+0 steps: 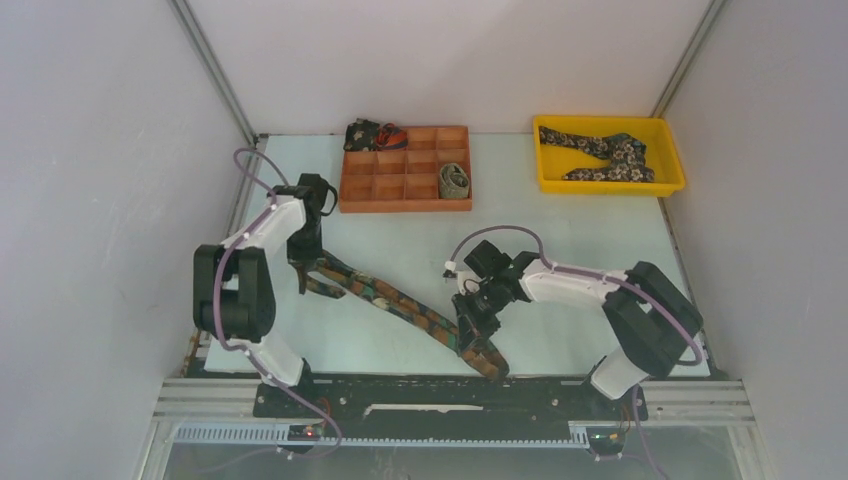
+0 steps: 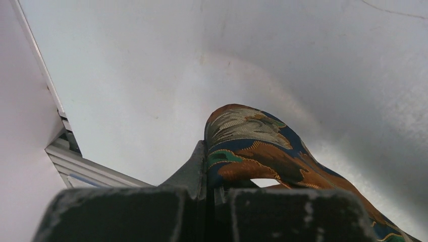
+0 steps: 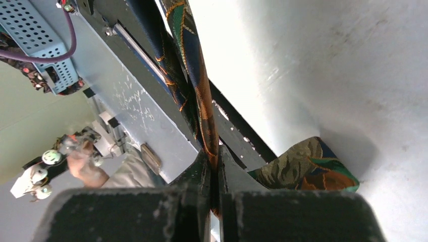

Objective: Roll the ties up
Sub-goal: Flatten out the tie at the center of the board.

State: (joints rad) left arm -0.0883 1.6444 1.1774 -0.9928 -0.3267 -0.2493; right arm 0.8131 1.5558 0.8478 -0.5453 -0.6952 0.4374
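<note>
Both jaws clamped on one stretched tie [image 1: 395, 298], three rolled ties [image 1: 375, 134] [image 1: 454, 180] in tray [image 1: 404, 207]

A pale, evenly lit tabletop [image 1: 570, 225]. White panels [image 1: 450, 60] rise behind it and on both sides, aluminium posts [image 1: 215, 75] at its far corners; an aluminium rail [image 1: 700, 400] runs along its near edge.

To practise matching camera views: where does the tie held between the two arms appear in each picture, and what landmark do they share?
Top external: the tie runs diagonally across the near middle, from left tool to right tool.
Left wrist: lower centre-right, pinched in the left tool.
Right wrist: from top centre down into the right tool.
Shared landmark: the pale table.
</note>
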